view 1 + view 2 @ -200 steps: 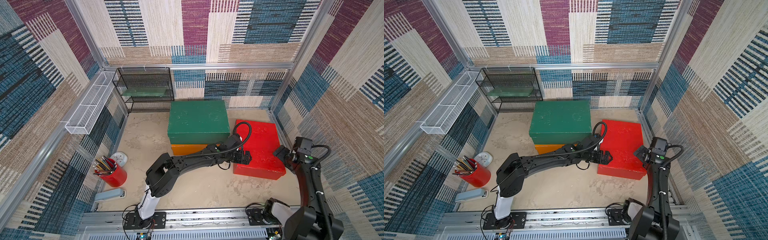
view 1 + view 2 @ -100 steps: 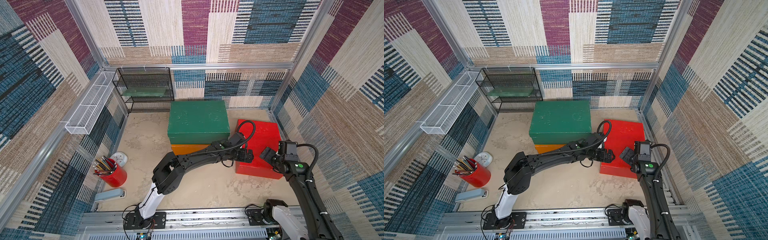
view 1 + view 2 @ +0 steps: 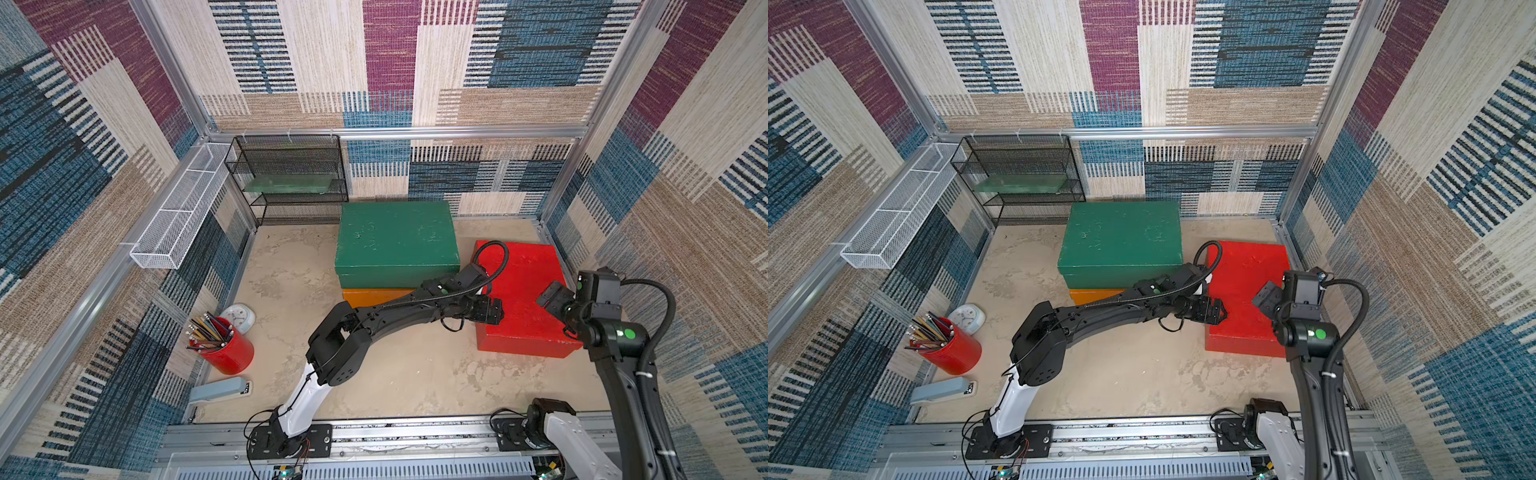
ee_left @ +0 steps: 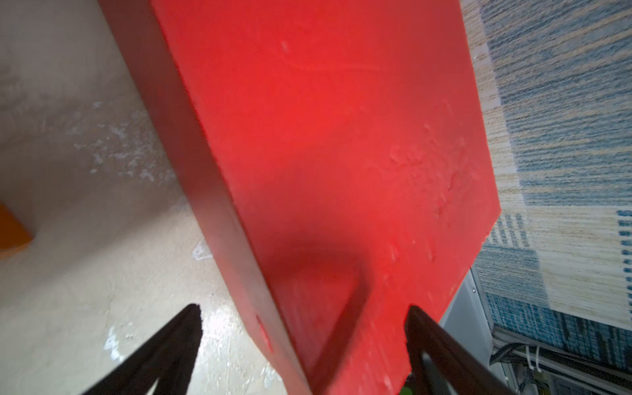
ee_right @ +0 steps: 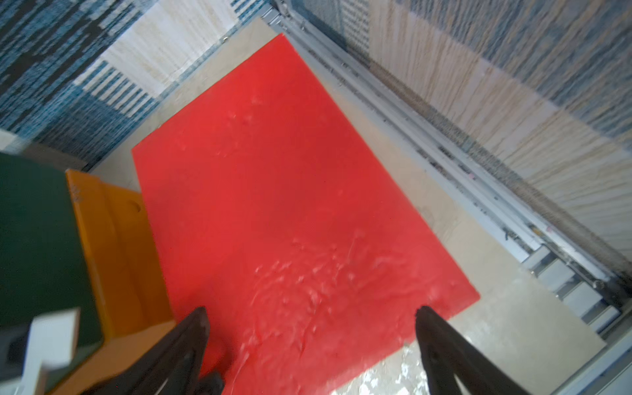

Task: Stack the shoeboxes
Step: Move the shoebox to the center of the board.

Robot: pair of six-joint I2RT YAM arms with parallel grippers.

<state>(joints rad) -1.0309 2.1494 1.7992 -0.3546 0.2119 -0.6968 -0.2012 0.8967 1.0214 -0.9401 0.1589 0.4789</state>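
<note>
The red shoebox (image 3: 528, 282) (image 3: 1250, 270) lies on the floor at the right. Left of it, the dark green shoebox (image 3: 395, 237) (image 3: 1121, 237) sits on top of the orange shoebox (image 3: 374, 296) (image 3: 1092, 294). My left gripper (image 3: 496, 311) (image 3: 1221, 311) (image 4: 302, 307) is open and straddles the red shoebox's (image 4: 342, 136) left edge: one finger is beside the wall over the floor, the other over the lid. My right gripper (image 3: 552, 299) (image 3: 1266, 297) (image 5: 311, 311) hangs open above the near right part of the red lid (image 5: 290, 188).
A red pencil cup (image 3: 226, 349), a white clock (image 3: 239, 318) and a grey stapler (image 3: 220, 390) lie at the front left. A black mesh shelf (image 3: 291, 208) holding a thin green board (image 3: 291, 183) stands at the back left. A white wire basket (image 3: 178, 216) hangs on the left wall.
My right arm has risen, and its gripper still hangs over the red shoebox. My left gripper stays at the box's left edge, with its jaws a little narrower.
</note>
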